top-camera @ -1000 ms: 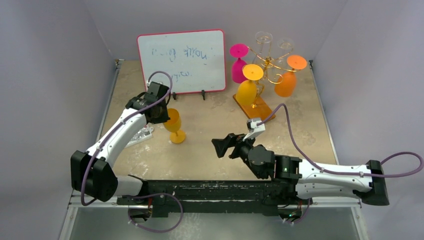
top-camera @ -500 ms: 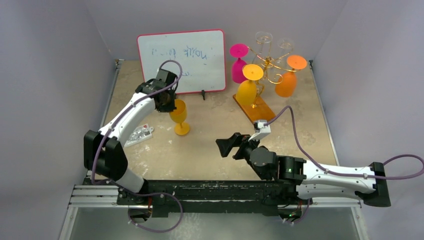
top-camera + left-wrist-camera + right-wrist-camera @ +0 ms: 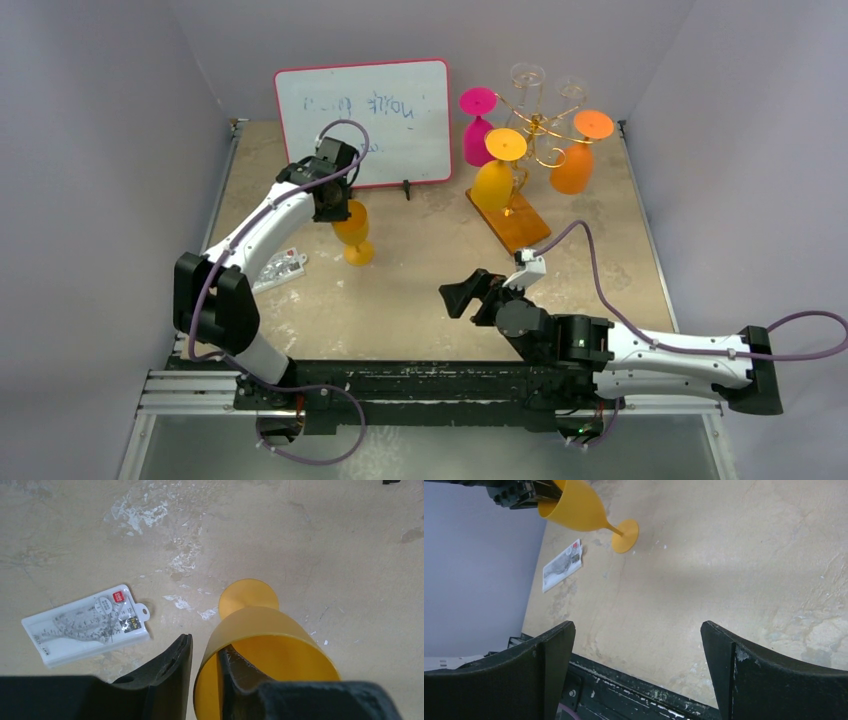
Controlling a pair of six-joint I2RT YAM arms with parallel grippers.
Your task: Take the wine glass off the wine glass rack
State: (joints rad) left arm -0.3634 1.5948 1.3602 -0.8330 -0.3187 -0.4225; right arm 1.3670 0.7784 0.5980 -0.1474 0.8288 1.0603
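The yellow wine glass (image 3: 352,232) is standing upright on the counter, off the rack, toward the left edge and just in front of the whiteboard (image 3: 363,122). Its foot appears to be resting flat on the surface. Its long axis is running straight up, with the open bowl facing the left end effector (image 3: 335,205) directly above it.

In the left wrist view, that end effector (image 3: 204,645) is straddling the rim of the glass (image 3: 260,645), one finger inside the bowl and one outside. The jaws are sitting slightly apart, with a sliver of gap showing at the outer wall, so they seem to be loose rather than pinching.

The coming move probably turns on lifting straight up along the stem's line, since a sideways pull could tip the glass.

The right end effector (image 3: 462,297) is hovering with its jaws spread wide, holding nothing, near the middle of the front edge and well apart from the glass; the left arm is clearly nearer. A white packet (image 3: 280,268) is lying near the left edge. The wine glass rack (image 3: 535,130) is standing at the far right corner, with other glasses hanging from it.
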